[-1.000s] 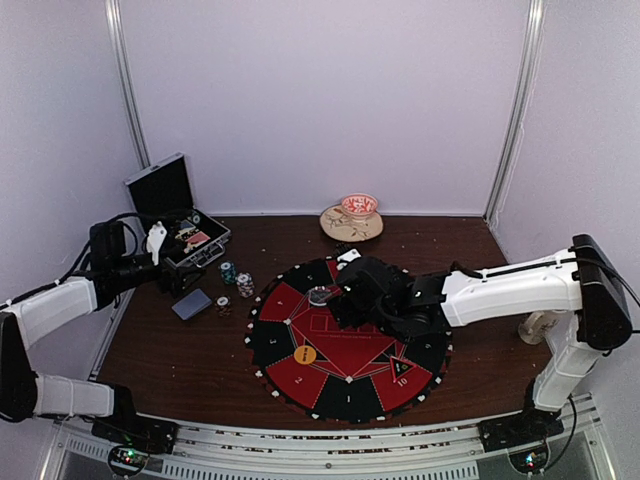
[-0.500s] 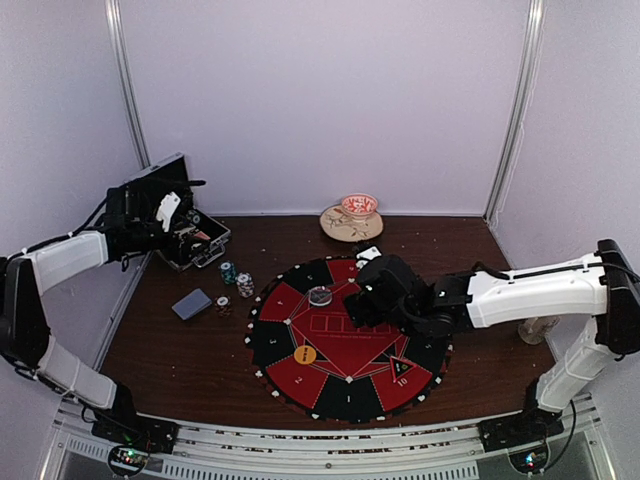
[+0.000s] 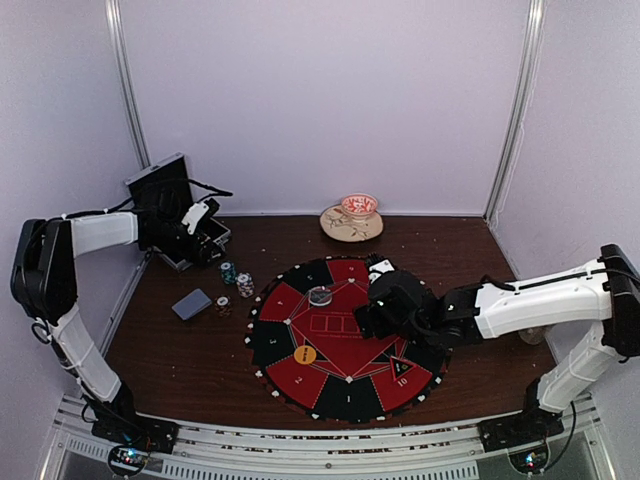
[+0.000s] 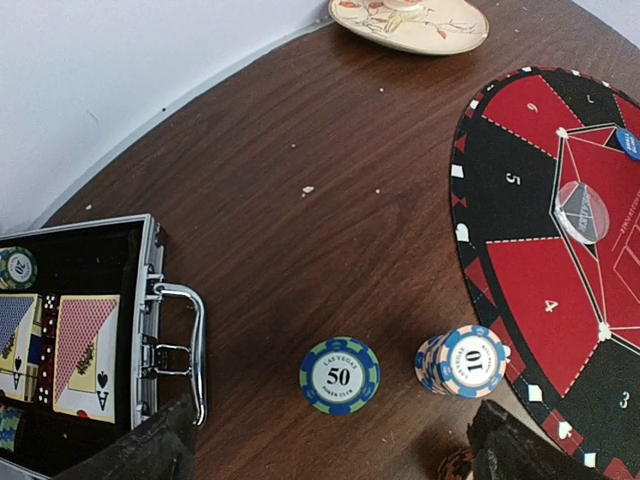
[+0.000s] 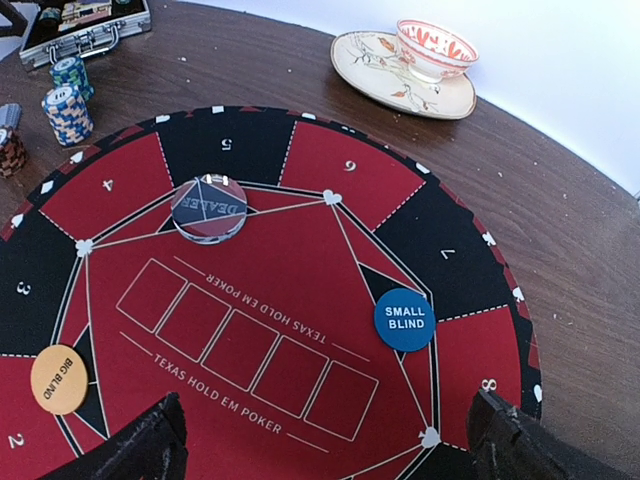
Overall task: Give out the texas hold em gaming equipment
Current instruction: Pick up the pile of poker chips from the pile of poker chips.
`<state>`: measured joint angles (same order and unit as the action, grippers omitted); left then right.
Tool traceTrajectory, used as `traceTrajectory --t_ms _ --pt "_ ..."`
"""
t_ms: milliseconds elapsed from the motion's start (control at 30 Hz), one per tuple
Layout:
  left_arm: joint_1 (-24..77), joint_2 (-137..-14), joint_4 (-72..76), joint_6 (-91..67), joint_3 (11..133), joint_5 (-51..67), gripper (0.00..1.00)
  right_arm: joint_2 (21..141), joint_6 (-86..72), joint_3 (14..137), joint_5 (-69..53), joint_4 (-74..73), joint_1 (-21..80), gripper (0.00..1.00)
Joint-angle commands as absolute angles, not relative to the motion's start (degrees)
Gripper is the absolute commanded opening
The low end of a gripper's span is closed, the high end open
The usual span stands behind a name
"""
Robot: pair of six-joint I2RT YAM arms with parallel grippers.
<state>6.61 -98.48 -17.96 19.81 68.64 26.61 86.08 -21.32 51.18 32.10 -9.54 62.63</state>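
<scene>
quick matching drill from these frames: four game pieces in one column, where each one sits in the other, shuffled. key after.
Pieces
1. SMALL BLIND disc
2. BIG BLIND disc
3. DEALER button
4. chip marked 50

Places
A. on the bare table, off the mat
B. at the inner corner where segments 4 and 5 meet
C. at the inner edge between segments 7 and 8
D. at the inner edge between segments 2 and 3

Pairs: 1-C, 2-D, 3-B, 4-A

Overhead view, 2 wrist views sharing mat [image 5: 330,165]
</scene>
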Motion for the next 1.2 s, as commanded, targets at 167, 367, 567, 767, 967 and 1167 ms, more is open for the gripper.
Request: traceTrajectory --t_ms 167,367,567,767,967,1167 --pt "8.17 -101.47 -18.78 18.66 70.08 24.97 0.93 88.39 -22.24 52.69 33.57 -8.55 62.41 0.99" --pt "11.22 -103.86 -19.90 18.87 71.73 21.80 0.91 88.18 -22.06 52.47 34.43 -8.44 62.41 0.99" --pt "12.28 -106.28 -19.89 17.49 73.39 17.68 0.91 88.03 -22.21 52.20 34.09 -8.31 62.46 0.99" --pt "12.30 -106.94 -19.28 16.12 74.09 16.17 0.91 87.73 -22.15 51.94 33.92 -8.15 62.44 0.98" --pt "12.30 -107.70 -19.03 15.90 74.68 15.48 0.86 87.71 -22.24 51.93 33.93 -8.09 62.44 0.98" --pt "12.26 -108.79 -19.53 15.82 75.13 14.52 0.84 87.89 -22.24 51.94 34.02 -8.09 62.45 0.98"
